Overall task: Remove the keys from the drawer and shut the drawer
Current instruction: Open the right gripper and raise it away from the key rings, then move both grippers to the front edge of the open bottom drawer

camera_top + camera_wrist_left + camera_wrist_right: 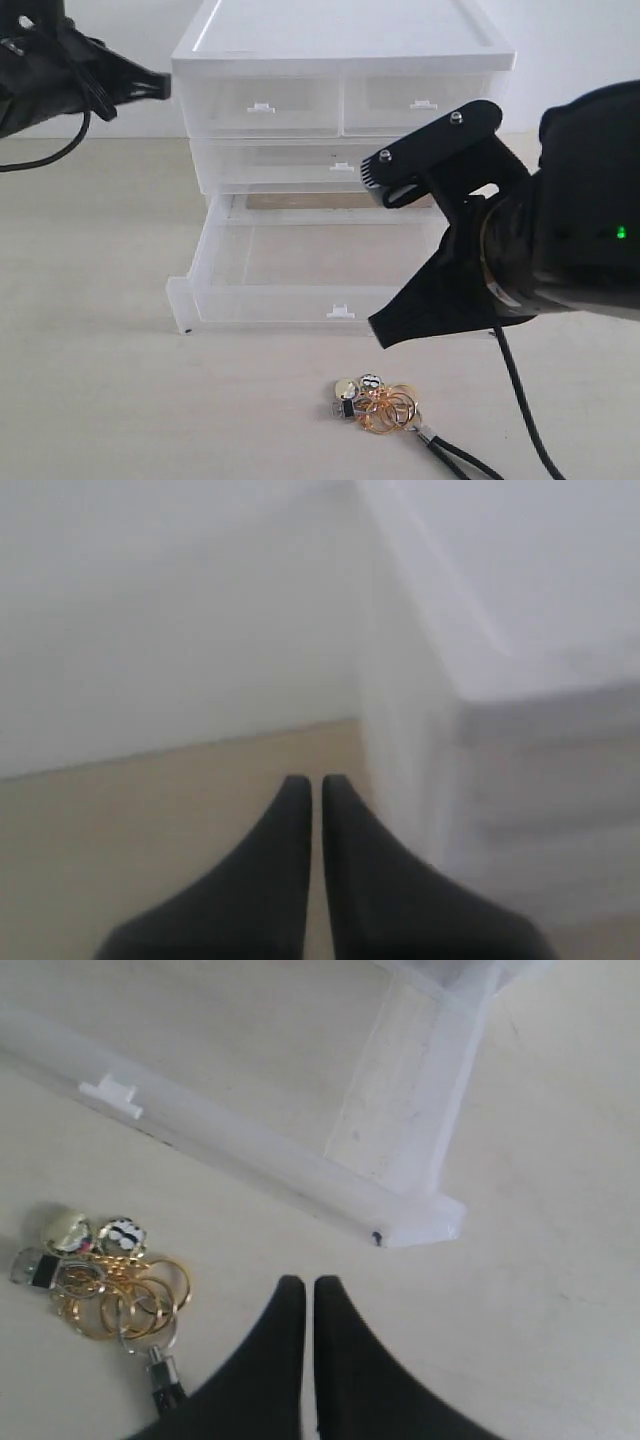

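The right gripper (300, 1285) sits closest to the lens in the exterior view. Its two black fingers are pressed together with only a hairline slit between them. It holds nothing and touches nothing, hanging above the table (90, 350) just beside the front corner of the drawer (270, 300).

The keys (375, 403) lie on the table in front of the drawer, outside it and clear of both claws. They are a cluster of gold rings with small silver-and-black pieces, and a dark strap (460, 462) trails off toward the frame edge.

The drawer, the lowest tier of the drawer unit (340, 40), is pulled well out, and nothing shows inside it. Its white tab handle (340, 312) faces the keys.

The left gripper (312, 780) is likewise closed to a thin seam and holds nothing. It is raised beside the unit's upper corner, and contact cannot be confirmed.

View differences:
- Only the exterior view shows the whole unit and both arms.
- The right wrist view shows the keys and the drawer's corner in detail.
- The left wrist view, which is blurred, shows only the unit's side and lid, the table and the wall.
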### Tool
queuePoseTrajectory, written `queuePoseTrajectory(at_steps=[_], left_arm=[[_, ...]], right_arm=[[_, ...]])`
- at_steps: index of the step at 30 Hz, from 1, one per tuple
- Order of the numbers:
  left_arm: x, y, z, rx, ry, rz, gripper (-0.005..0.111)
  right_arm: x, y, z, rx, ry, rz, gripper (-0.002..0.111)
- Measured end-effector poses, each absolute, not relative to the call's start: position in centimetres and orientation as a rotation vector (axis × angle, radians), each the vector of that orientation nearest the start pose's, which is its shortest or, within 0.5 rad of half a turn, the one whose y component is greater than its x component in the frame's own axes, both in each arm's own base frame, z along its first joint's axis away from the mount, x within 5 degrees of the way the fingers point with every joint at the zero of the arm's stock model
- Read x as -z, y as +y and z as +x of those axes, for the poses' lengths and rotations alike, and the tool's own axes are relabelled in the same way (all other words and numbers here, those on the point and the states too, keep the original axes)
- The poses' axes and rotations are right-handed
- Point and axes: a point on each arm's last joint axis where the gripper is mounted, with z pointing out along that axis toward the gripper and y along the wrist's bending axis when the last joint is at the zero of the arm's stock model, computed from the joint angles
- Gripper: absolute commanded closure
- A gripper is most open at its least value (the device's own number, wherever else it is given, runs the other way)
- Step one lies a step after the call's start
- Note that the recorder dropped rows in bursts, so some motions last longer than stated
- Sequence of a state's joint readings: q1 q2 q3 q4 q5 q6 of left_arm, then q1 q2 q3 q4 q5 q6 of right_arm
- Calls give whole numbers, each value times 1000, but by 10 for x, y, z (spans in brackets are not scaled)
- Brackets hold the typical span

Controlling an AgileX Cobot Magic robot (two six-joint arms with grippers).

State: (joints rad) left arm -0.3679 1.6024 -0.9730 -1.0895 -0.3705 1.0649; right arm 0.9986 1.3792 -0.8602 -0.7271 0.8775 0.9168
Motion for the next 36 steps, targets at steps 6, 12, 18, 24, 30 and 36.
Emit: queuePoseTrajectory(at_steps=[6,12,18,24,30,36], left_arm=[[-278,-106,283,269,2005,241,103],[-252,-93,232,421,2128,126,103],[-207,-98,208,448,2307,181,103],[-190,-117,199,438,2357,282,103],[-176,-135,197,378,2356,339,103],[-159,-150,199,302,2323,356,103]], right_arm=[[-202,173,173,-78,2439,-540,109],[-190,146,194,-217,2443,-365,109],[-190,137,202,-225,2429,-326,109],[-175,143,206,-218,2467,-372,109],[-162,155,208,-311,2463,-450,109],[-158,153,209,-274,2483,-452,109]])
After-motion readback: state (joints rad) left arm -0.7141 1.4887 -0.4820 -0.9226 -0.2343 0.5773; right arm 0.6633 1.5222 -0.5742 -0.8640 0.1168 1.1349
